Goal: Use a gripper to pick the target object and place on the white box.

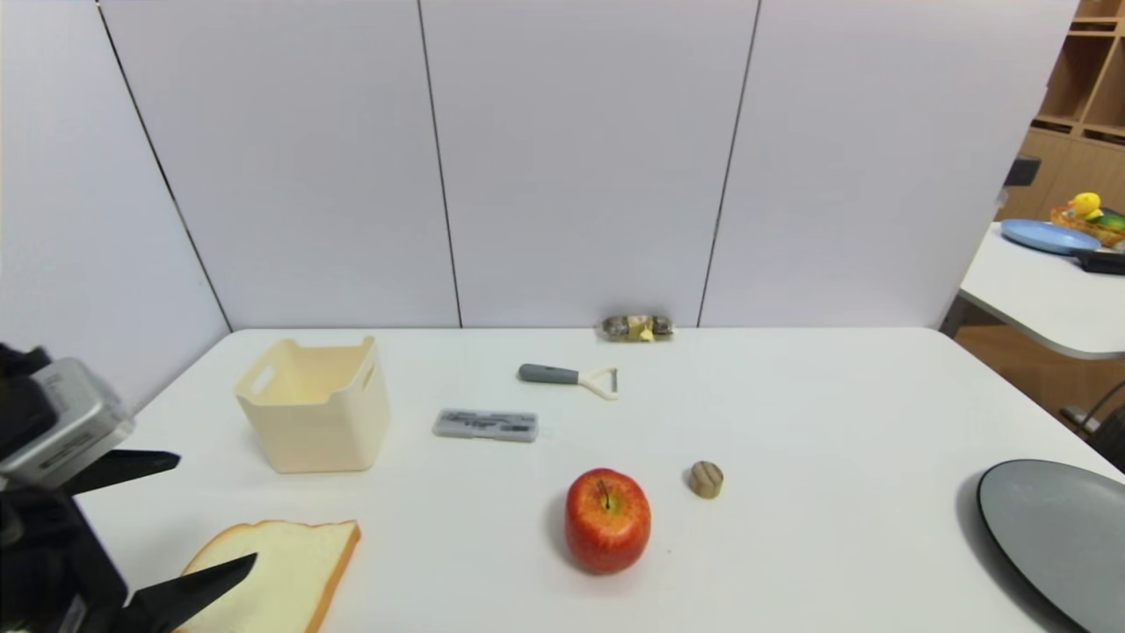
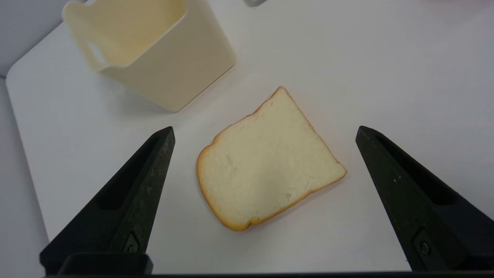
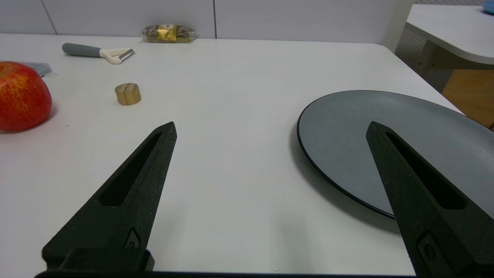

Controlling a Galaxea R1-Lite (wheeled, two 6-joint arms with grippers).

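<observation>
Right wrist view: right gripper (image 3: 270,129) wide open, empty; target (image 3: 128,94) ahead, well apart, beside apple (image 3: 23,96). Reach not begun. Next: left gripper to advance, straddle target. Left gripper (image 2: 264,131) open over bread (image 2: 266,162), box (image 2: 154,50) beyond.
</observation>
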